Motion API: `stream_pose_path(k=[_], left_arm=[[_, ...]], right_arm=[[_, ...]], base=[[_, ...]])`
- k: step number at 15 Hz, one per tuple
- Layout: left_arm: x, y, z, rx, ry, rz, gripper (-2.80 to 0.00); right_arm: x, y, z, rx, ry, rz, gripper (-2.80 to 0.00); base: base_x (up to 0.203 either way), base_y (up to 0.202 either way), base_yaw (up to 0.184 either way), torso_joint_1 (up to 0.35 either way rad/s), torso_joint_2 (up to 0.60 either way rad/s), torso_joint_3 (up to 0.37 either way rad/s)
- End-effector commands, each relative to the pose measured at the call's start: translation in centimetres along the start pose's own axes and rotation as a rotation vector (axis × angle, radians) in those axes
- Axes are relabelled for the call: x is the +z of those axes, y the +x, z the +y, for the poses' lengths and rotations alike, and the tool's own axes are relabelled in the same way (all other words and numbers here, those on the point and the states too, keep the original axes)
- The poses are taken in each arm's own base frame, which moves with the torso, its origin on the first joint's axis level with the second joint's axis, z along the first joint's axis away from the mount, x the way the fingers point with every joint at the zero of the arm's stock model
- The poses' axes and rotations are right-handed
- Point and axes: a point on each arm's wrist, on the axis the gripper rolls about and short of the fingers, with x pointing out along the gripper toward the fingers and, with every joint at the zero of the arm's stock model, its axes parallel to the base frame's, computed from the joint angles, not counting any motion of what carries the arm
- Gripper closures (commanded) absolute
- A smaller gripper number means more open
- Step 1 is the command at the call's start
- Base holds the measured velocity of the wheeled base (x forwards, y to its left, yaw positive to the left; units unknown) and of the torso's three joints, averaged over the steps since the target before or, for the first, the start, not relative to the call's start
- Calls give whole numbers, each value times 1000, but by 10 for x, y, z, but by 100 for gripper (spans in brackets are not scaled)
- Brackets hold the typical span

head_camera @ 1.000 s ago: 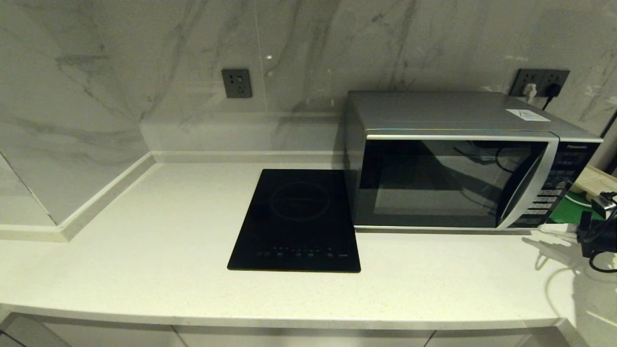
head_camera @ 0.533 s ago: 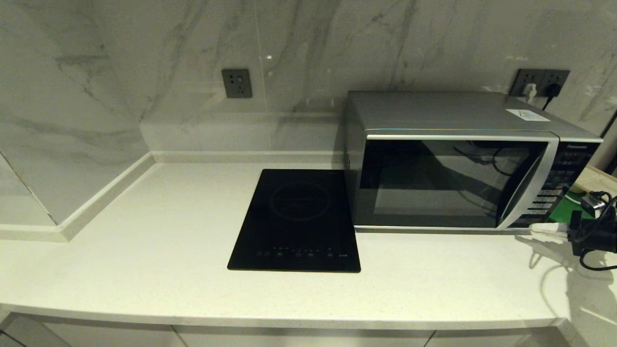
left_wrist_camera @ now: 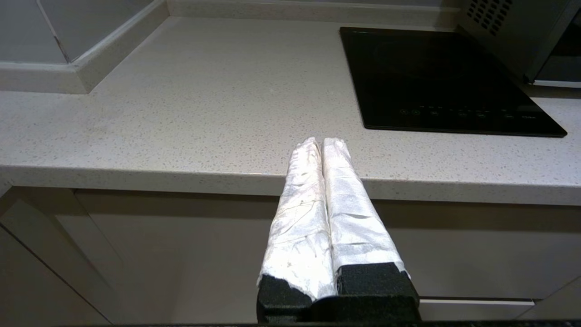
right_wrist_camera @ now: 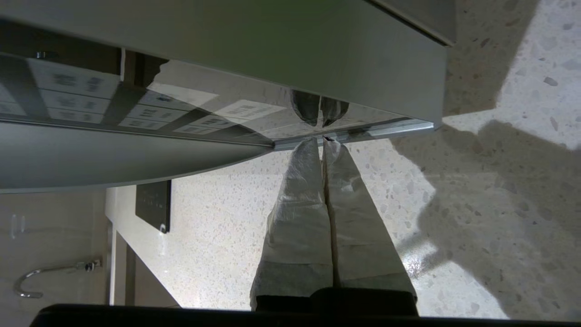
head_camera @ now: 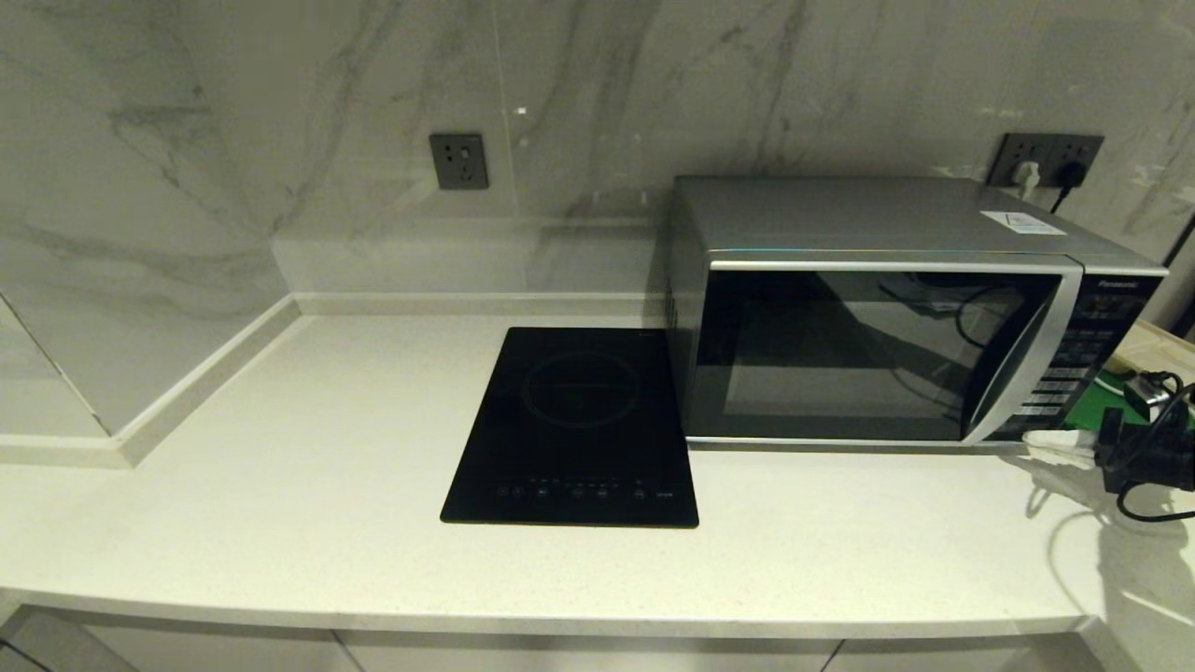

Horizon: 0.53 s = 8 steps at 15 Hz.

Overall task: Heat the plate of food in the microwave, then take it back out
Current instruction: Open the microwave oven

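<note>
The desk [head_camera: 308, 523] carries everything here, and the microwave [head_camera: 896, 317] serves as the landmark: it stands with its dark glass door closed, its handle [head_camera: 1022, 359] curving down beside the keypad [head_camera: 1074, 359]. Just beside the microwave's hinge side lies the flat black hob [head_camera: 574, 429]. The plate of food does not show in any view, and nothing can be made out through the glass, so whether it sits inside the microwave or out of frame cannot be told. A strip of green tray [head_camera: 1097, 406] peeks out past the keypad side of the microwave. What has changed over the last second is small: the right tool [head_camera: 1060, 446] has slid in along the desk toward the microwave's lower corner below the keypad, and now sits closer to it than in the earlier head view. In the right wrist view the right tool [right_wrist_camera: 323, 141] has its wrapped fingers pressed together on nothing, tips just at the bottom edge of the microwave's front. That probably means an approach to the door or keypad is under way, with the heating still ahead. The left tool [left_wrist_camera: 323, 141] hangs parked well away from the microwave, higher than the desk's surface, likewise clenched and empty.
</note>
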Motion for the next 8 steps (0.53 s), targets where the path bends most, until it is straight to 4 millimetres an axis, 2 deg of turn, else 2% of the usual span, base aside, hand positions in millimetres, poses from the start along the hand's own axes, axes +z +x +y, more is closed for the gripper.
stream_pose_path(k=[1, 8], left_arm=[[0, 0, 0, 1, -2, 0, 0], [0, 0, 0, 1, 0, 0, 0]], right_arm=[[-1, 1, -1, 8, 5, 4, 0], [4, -2, 2, 7, -10, -9, 0]], base=[[0, 0, 0, 0, 0, 0], [0, 0, 0, 0, 0, 0]])
